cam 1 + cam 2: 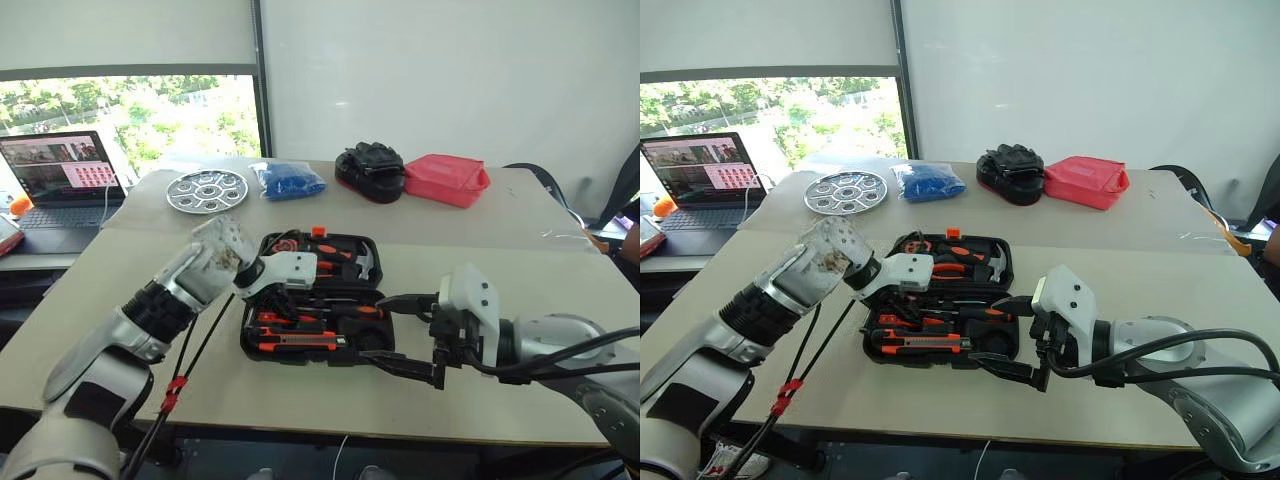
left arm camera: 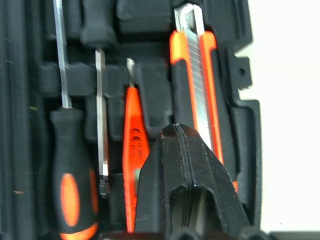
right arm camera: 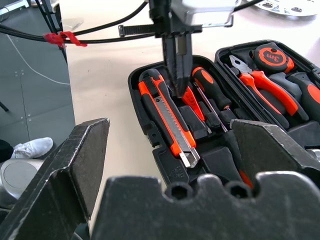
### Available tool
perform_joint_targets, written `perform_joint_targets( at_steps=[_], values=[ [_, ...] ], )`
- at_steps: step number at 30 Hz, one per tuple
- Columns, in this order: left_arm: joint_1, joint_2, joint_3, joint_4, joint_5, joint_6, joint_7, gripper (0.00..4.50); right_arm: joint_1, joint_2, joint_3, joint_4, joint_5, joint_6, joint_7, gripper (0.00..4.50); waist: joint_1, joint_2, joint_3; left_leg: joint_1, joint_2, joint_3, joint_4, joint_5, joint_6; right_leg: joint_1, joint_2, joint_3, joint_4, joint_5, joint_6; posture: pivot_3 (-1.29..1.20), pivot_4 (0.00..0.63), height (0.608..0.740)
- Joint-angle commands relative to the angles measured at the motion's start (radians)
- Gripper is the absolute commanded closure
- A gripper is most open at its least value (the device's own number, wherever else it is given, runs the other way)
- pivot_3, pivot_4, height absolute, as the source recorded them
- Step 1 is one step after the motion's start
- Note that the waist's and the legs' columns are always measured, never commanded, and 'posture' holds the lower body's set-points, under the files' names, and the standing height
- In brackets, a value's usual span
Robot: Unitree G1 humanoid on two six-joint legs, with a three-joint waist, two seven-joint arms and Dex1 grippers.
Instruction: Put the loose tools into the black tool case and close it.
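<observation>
The black tool case (image 1: 247, 346) lies open on the table in front of me. In its near half rest a long orange-and-black utility knife (image 3: 168, 118), a small slim orange tool (image 2: 134, 146) and two orange-and-black-handled screwdrivers (image 2: 73, 172), each in a moulded slot. My left gripper (image 3: 179, 92) hangs shut just above the slim tool and the knife, pointing down, with nothing in it. My right gripper (image 1: 402, 335) stands open at the case's right side, its fingers level and apart, with nothing between them.
The far half of the case holds pliers (image 3: 260, 82), a hammer (image 1: 362, 262) and a tape measure (image 3: 270, 56). On the far table lie a laptop (image 1: 60, 172), a round metal tray (image 1: 207, 190), a blue bag (image 1: 288, 181), a black glove pile (image 1: 370, 170) and a red container (image 1: 446, 179).
</observation>
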Motion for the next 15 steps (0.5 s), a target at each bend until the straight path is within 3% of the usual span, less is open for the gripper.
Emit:
perform_joint_targets(
  at_steps=[1, 15],
  values=[
    [0.011, 0.017, 0.002, -0.053, 0.011, -0.015, -0.010, 4.47, -0.003, -0.008, -0.027, -0.027, 0.010, -0.009, 0.000, 0.00, 0.000, 0.000, 0.000, 0.000, 0.000, 0.000, 0.000, 0.000, 0.000, 0.000, 0.000, 0.000, 0.000, 0.000, 0.000, 0.00, 0.150, 0.740],
    [0.069, -0.005, -0.031, -0.035, 0.111, -0.100, 0.049, 4.47, -0.015, -0.005, -0.029, -0.021, 0.022, -0.003, -0.005, 0.00, 0.003, 0.000, 0.000, 0.003, 0.000, 0.001, 0.001, 0.000, 0.000, 0.003, 0.000, 0.000, 0.000, 0.000, 0.000, 0.00, 0.150, 0.740]
  ],
)
